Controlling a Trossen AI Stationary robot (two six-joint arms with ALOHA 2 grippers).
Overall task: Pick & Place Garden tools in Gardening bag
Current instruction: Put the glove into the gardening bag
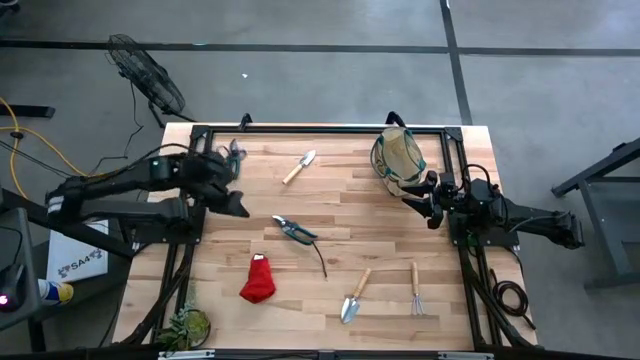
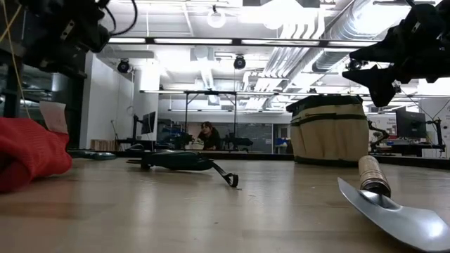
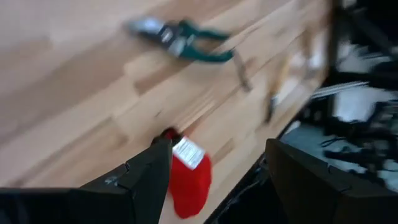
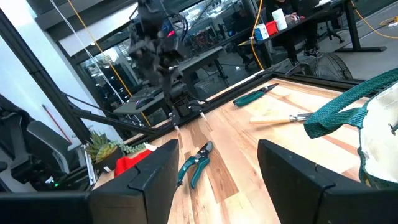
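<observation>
The tan gardening bag (image 1: 398, 160) with green trim stands upright at the table's far right. On the wood lie a trowel (image 1: 300, 167) at the far middle, green-handled pruners (image 1: 295, 230) at the centre, more pruners (image 1: 238, 150) at the far left, a red cloth piece (image 1: 258, 280), a second trowel (image 1: 355, 295) and a hand rake (image 1: 416, 290) near the front. My left gripper (image 1: 238, 204) hangs open above the table's left side, tipped down toward the red cloth (image 3: 189, 177). My right gripper (image 1: 428, 205) is open and level beside the bag, which shows in its wrist view (image 4: 382, 137).
A leafy plant clump (image 1: 188, 325) sits at the near left corner. A black frame rail (image 1: 320, 130) runs along the table's far edge and down both sides. Bare wood lies between the centre pruners and the bag. A person sits far off in the room (image 2: 207, 135).
</observation>
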